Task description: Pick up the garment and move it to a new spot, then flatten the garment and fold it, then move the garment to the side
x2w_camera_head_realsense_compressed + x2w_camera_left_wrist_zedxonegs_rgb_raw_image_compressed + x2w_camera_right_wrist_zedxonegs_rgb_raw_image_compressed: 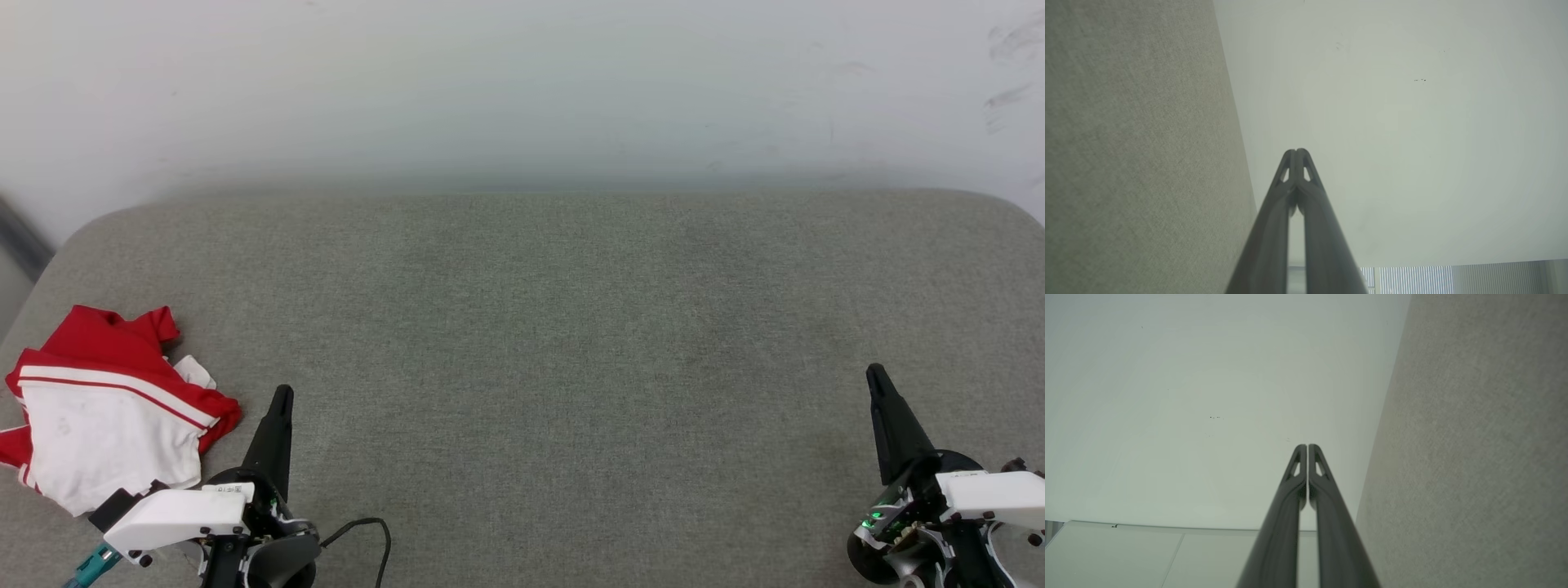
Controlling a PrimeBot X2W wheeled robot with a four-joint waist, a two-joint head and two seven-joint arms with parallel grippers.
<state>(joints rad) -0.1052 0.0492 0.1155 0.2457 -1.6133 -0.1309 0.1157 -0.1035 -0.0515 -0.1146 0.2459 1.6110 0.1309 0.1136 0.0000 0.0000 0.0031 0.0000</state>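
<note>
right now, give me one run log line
shirt: crumpled, left edge of grey pad | left hand: shut, empty, beside shirt | right hand: shut, empty, far right | pickup: not begun

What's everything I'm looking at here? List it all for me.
garment: one, red with white panels and stripe trim, crumpled at the surface's near left
padded surface: one, grey-green fabric, spread before the robot
wall: one, white, scuffed at the right, behind the surface
cable: one, black, looped at the bottom edge, left of middle
left tool: one, dark fingers shut, lower left, holding nothing
right tool: one, dark fingers shut, lower right, holding nothing
</note>
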